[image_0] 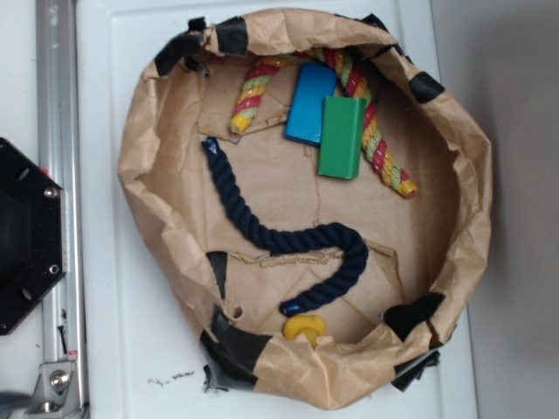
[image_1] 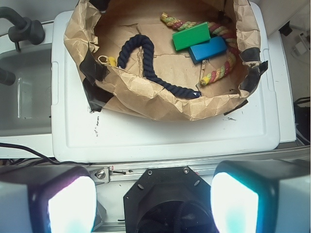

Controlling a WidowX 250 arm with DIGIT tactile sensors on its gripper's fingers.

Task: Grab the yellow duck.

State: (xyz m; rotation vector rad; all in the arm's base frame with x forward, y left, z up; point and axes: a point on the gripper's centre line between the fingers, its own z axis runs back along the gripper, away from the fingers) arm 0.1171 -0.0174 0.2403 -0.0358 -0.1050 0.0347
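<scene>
The yellow duck (image_0: 304, 328) lies inside the brown paper nest (image_0: 148, 175), against its near wall, next to the end of the dark blue rope (image_0: 288, 237). In the wrist view the duck (image_1: 108, 60) shows partly behind the paper rim at the nest's left side. My gripper (image_1: 153, 201) is open and empty, high above the black robot base, well back from the nest. Its two fingers (image_1: 70, 204) stand wide apart at the bottom of the wrist view. The gripper is not in the exterior view.
A blue block (image_0: 310, 105) and a green block (image_0: 341, 136) lie on a yellow, red and green striped rope (image_0: 376, 131) at the nest's far side. The nest sits on a white lid (image_1: 170, 136). A metal rail (image_0: 59, 192) and the black base (image_0: 26, 236) stand beside it.
</scene>
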